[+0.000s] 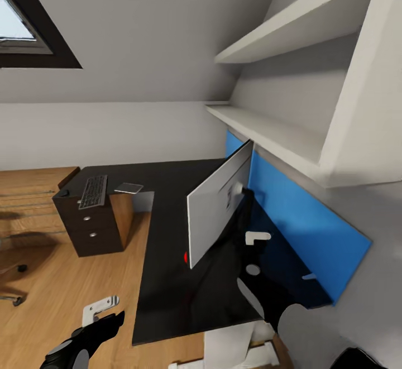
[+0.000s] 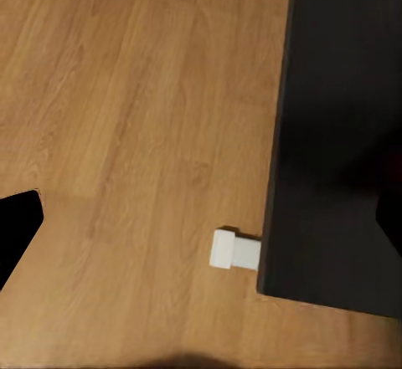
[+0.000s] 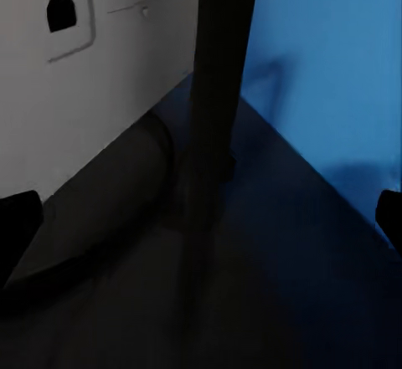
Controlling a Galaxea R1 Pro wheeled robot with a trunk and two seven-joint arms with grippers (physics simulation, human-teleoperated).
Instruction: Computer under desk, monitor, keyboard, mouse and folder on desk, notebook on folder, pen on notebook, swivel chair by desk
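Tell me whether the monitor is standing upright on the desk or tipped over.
Upright. The monitor stands on the desk, its pale back panel rising on its neck from its base.

Glossy black table point(image 1: 167, 229); monitor point(image 1: 215, 212) back pale grey, red light at its lower corner. Bright blue wall panel point(image 1: 301, 229) at 3 o'clock. Keyboard point(image 1: 93, 191) dark grey, black keys. Honey-brown wood-grain floor point(image 2: 126, 135). White shelves point(image 1: 290, 39).

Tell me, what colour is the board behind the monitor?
Bright blue board, standing behind the monitor; the head view shows it best.
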